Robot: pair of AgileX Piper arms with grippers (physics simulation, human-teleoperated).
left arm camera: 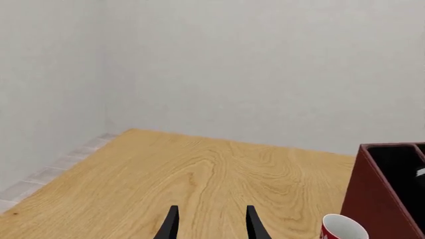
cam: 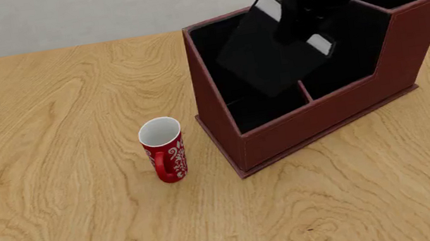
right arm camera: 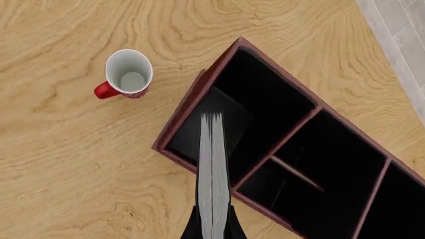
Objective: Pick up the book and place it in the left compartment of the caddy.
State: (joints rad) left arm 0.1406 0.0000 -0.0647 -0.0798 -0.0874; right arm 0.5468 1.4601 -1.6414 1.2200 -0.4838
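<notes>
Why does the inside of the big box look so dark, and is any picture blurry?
Front view: the caddy is lined in black, so the black book in the right gripper nearly blends into it. Right wrist view: only the book's white page edges stand out. Left wrist view: bright, even light on the table. All three look sharp, without glare.

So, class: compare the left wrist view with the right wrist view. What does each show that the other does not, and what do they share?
Only the left wrist view shows the left gripper, open and holding nothing, and the grey wall behind. Only the right wrist view shows the book, page edges up, clamped in the right gripper over the caddy's left compartment. Both show the red mug, the caddy and the wooden table.
</notes>
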